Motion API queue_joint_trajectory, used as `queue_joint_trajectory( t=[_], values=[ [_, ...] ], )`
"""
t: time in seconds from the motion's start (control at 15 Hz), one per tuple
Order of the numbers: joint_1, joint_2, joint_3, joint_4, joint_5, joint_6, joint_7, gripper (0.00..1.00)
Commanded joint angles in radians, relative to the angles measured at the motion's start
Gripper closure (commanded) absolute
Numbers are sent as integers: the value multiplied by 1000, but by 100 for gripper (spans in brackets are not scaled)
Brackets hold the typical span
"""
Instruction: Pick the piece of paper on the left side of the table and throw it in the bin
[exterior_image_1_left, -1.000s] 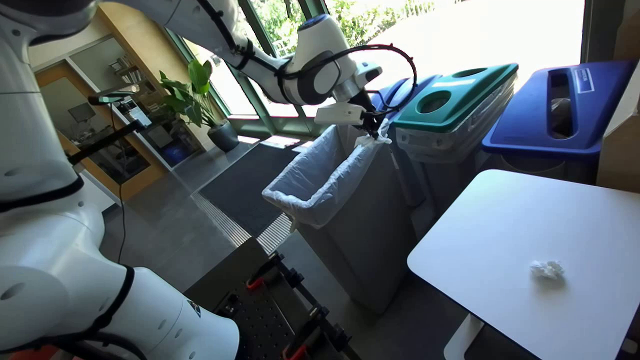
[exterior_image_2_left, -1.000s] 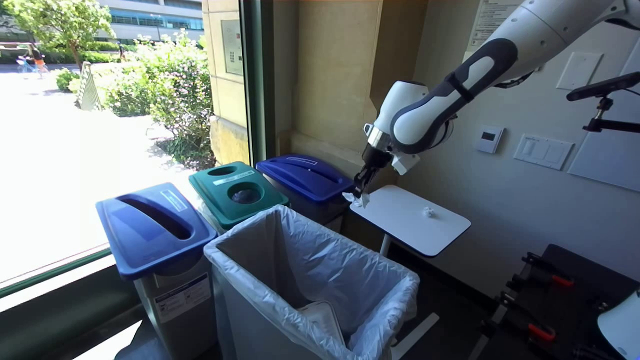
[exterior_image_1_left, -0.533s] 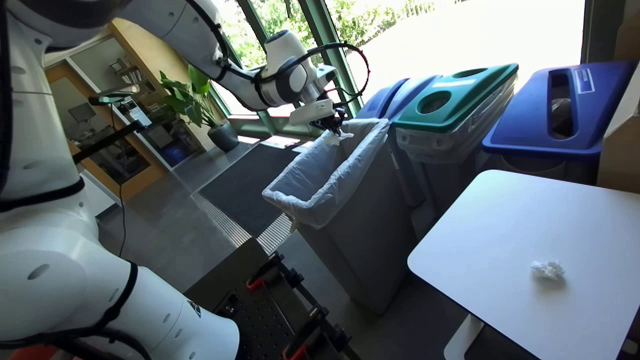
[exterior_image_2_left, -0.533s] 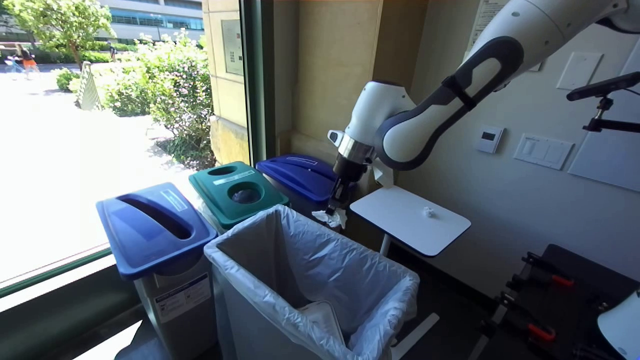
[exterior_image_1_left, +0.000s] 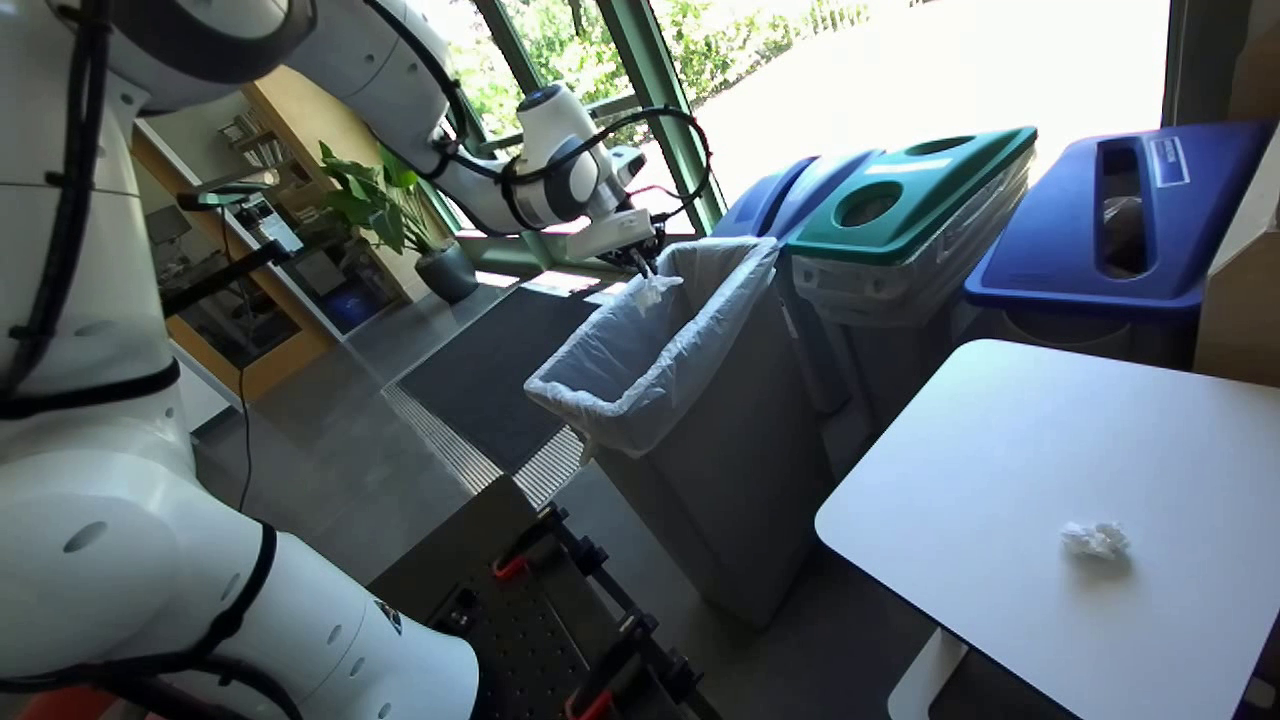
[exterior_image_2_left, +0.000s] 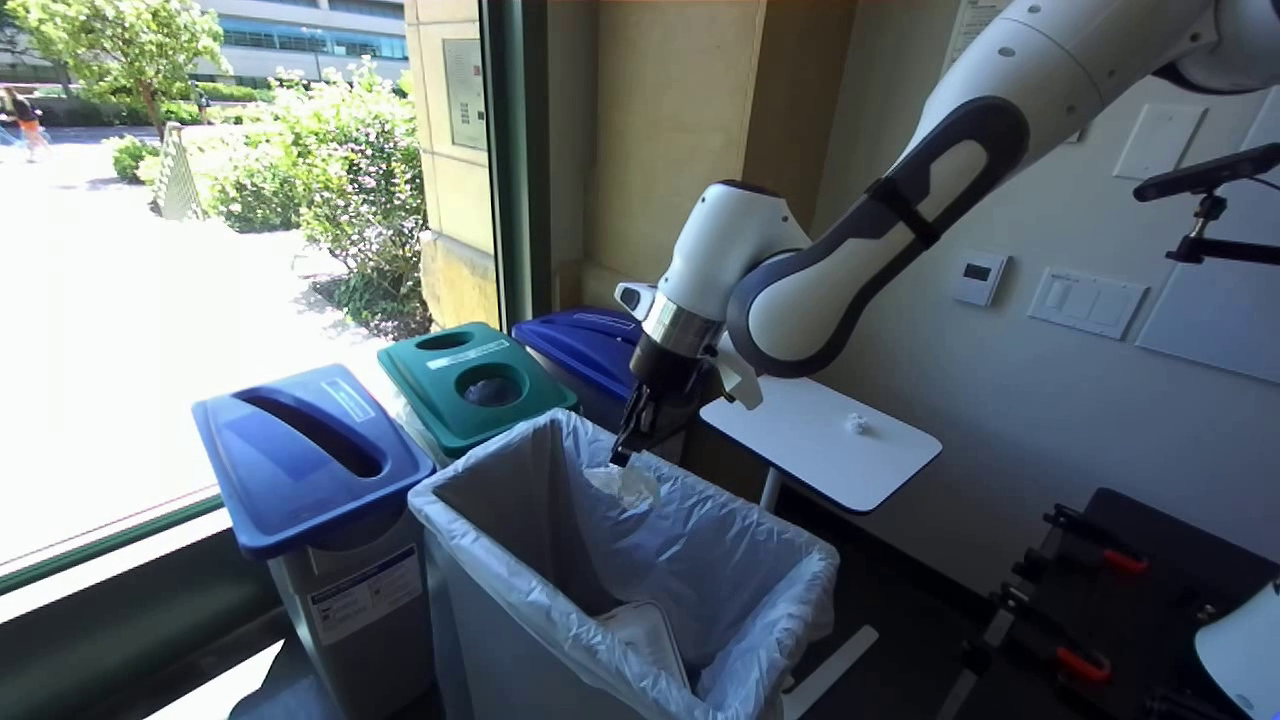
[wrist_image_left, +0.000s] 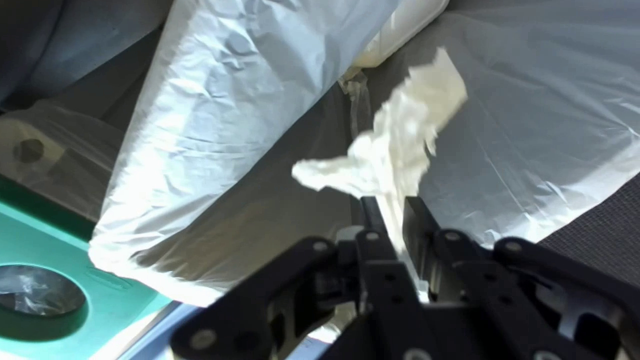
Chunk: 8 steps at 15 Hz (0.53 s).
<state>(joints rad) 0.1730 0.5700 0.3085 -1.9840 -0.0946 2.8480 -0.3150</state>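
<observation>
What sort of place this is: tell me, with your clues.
Probably the entrance lobby of an office or campus building, judging by the green-lidded bin, dark floor mat and potted plant.

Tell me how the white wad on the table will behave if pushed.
The white wad looks like crumpled paper, so it's probably light and soft. Its lumpy outline suggests sliding more than rolling on the smooth-looking table.

In an exterior view I see a green-lidded bin between two blue-lidded bins and, far on the left, a potted plant.
</observation>
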Motion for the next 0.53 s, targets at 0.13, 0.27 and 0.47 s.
queue_joint_trajectory(
  t=[0.13,0.27,0.47],
  values=[
    [-12,6,14,14,-9,11,-36,35],
    [-19,-3,14,7,-6,5,-38,19],
    [-44,-37,11,-19,-6,-7,-50,1]
  ],
)
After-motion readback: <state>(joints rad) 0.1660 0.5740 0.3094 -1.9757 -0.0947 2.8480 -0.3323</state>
